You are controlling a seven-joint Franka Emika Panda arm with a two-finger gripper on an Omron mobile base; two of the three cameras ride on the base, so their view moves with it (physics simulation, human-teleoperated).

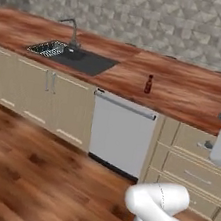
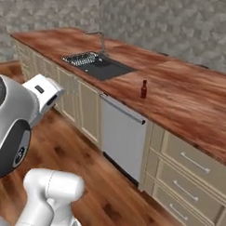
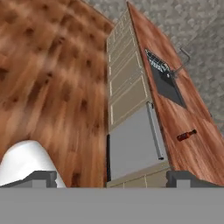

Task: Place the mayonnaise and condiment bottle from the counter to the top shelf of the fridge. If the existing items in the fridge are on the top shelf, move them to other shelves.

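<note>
A: What's in my left base view?
B: The slim red-brown condiment bottle stands upright on the reddish-brown wood tabletop, right of the dark sink.

A: Right base view?
B: The same bottle, near the front edge.

A: Hand view?
B: My end effector is spread wide, holding nothing.

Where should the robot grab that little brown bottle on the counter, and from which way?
Probably around the bottle's wider body, below the narrow neck and black cap. It stands upright on the counter near the front edge, with bare wood on every side, so the open hand could come in level from the front, one finger on each side. The neck looks too thin for a firm hold.
</note>
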